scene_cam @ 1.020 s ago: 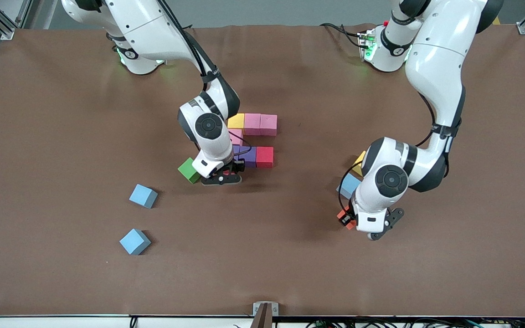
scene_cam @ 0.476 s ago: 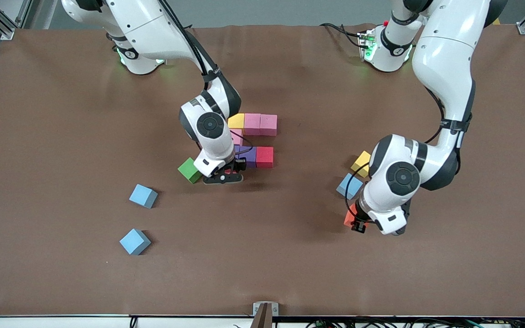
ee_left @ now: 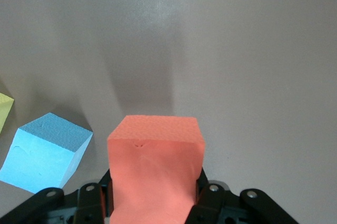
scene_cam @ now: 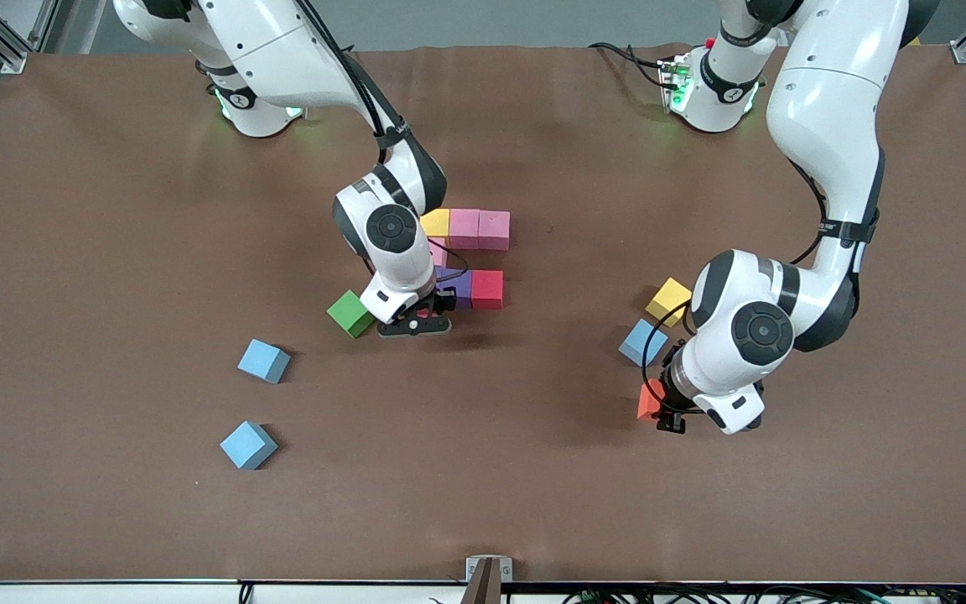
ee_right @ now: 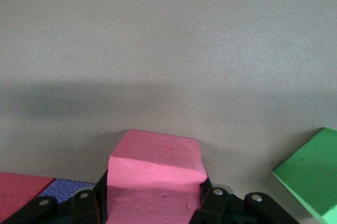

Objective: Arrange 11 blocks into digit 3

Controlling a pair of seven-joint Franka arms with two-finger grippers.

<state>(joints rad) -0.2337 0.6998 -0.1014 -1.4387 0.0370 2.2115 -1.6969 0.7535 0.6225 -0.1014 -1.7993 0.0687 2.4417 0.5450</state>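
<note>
Blocks: right gripper (scene_cam: 418, 323) grips a pink one (ee_right: 155, 174) beside the green (scene_cam: 349, 314); left gripper (scene_cam: 666, 413) clamps an orange one (ee_left: 155, 168).

Green block (scene_cam: 349, 314) crowds the right gripper (scene_cam: 416, 322) — bare table (scene_cam: 533, 470) nearer the camera

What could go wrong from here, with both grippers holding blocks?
1. The right gripper, shut on a pink block, works tight beside the green block and the purple block; setting down could nudge either.
2. The left gripper is shut on the orange block close to a light blue block; swinging toward the figure might clip it.
</note>
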